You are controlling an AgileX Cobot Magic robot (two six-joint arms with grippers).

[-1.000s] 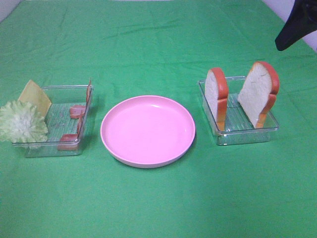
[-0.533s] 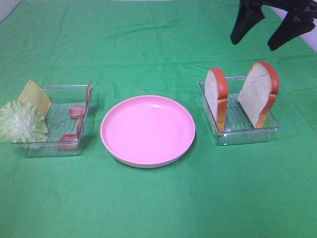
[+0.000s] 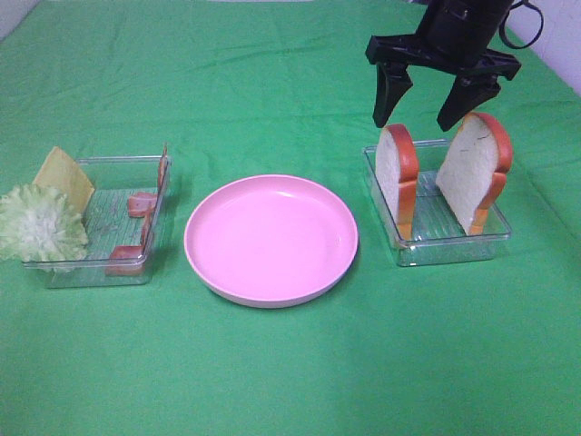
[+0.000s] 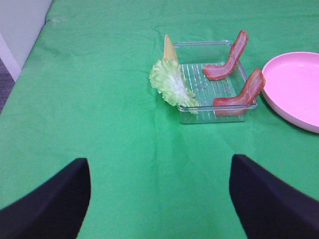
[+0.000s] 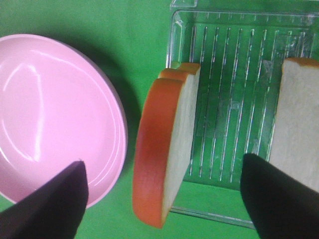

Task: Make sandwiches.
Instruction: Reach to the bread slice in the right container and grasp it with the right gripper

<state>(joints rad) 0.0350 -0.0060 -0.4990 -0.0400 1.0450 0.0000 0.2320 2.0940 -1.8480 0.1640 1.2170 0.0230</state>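
Right hand spread open above plate-side bread slice; second slice crowds same tray; pink plate adjacent.

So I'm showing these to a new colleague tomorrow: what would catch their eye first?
The black right hand, open, hangs just above two upright bread slices in a clear tray on the right. A round pink plate sits mid-table. A second tray on the left holds lettuce, cheese and bacon.
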